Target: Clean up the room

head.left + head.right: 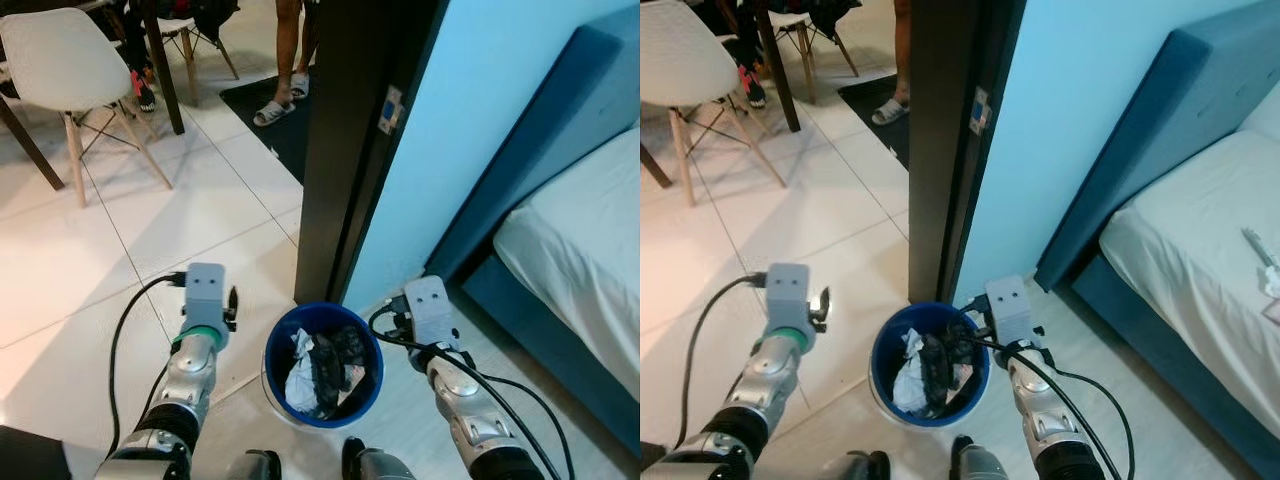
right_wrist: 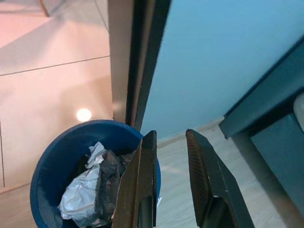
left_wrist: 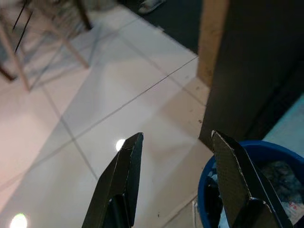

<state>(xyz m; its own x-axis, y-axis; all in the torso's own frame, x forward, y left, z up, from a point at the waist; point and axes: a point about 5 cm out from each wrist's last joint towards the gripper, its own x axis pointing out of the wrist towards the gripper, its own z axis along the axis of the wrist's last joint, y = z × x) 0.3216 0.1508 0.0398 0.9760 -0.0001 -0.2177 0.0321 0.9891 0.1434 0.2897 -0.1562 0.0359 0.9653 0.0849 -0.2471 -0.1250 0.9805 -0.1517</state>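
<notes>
A round blue bin (image 1: 275, 345) stands on the pale tiled floor at the foot of a dark door post, directly between my two arms. Crumpled silvery-white wrapping (image 1: 300, 378) and dark rubbish (image 1: 340, 365) lie inside it. My left gripper (image 3: 176, 137) hovers just left of the bin (image 3: 247, 152), open, with bare tile between its fingers. My right gripper (image 2: 170, 134) hangs over the bin's right rim (image 2: 71, 140), open by a narrower gap and holding nothing. In the eye views my left arm (image 1: 195, 350) and right arm (image 1: 450, 375) flank the bin.
The dark door post (image 1: 340, 150) and a light blue wall (image 1: 470, 110) rise right behind the bin. A bed with a white mattress (image 1: 580, 240) and blue frame (image 1: 530, 320) lies to the right. A white chair (image 1: 55, 55) and a person's sandalled feet (image 1: 275, 110) are far left.
</notes>
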